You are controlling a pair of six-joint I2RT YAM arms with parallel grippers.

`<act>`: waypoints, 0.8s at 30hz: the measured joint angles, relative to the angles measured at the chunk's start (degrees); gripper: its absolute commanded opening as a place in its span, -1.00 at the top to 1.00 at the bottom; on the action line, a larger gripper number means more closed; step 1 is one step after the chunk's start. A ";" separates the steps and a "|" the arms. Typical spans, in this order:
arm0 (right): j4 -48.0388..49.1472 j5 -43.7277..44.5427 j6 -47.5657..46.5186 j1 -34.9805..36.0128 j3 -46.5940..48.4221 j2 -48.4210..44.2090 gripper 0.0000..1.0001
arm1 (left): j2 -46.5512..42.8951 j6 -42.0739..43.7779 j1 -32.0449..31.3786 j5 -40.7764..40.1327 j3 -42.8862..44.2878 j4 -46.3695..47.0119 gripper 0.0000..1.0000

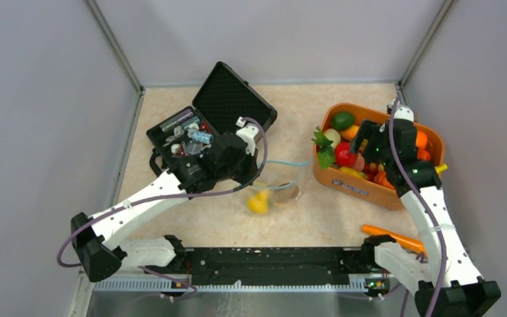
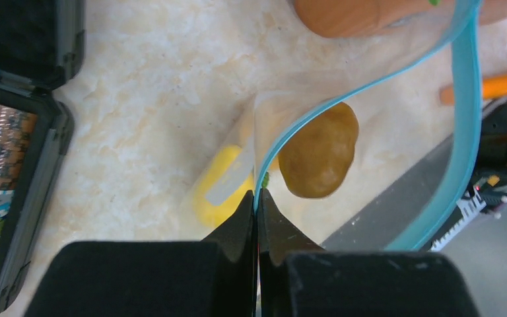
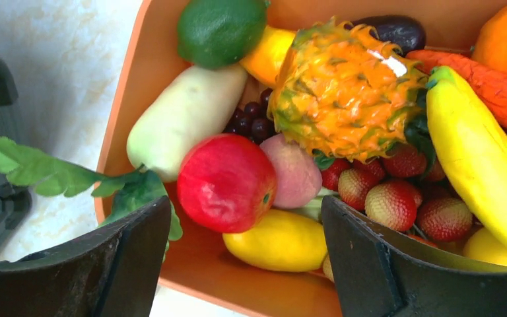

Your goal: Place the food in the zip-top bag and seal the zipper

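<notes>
The clear zip-top bag (image 1: 278, 187) lies mid-table with its mouth held open. My left gripper (image 2: 257, 198) is shut on the near edge of its teal zipper (image 2: 465, 125), which loops up and round. Inside the bag lie a yellow fruit (image 2: 219, 193) and a brown, potato-like piece (image 2: 318, 158). My right gripper (image 3: 247, 224) is open and empty, hovering over the orange basket (image 3: 138, 99), above a red apple (image 3: 226, 181) and a yellow lemon (image 3: 277, 241). The basket also holds a lime (image 3: 219, 30), a white radish (image 3: 181, 122), an orange pineapple (image 3: 343, 92), a banana (image 3: 482, 158) and strawberries (image 3: 393, 201).
An open black case (image 1: 201, 135) with small wrapped items stands at the back left, right beside my left arm. An orange carrot-like stick (image 1: 389, 236) lies near the front right by my right arm's base. A black rail (image 1: 270, 261) runs along the front edge.
</notes>
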 measured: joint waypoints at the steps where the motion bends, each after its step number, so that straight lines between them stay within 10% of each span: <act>1: 0.28 -0.50 -0.11 -0.81 0.04 0.04 -0.63 | -0.35 -0.26 0.42 -0.28 0.11 -0.98 1.00; 24: 15.85 -3.69 8.92 -4.02 10.71 31.17 -0.59 | -3.63 -1.38 1.44 2.64 -2.45 4.50 1.00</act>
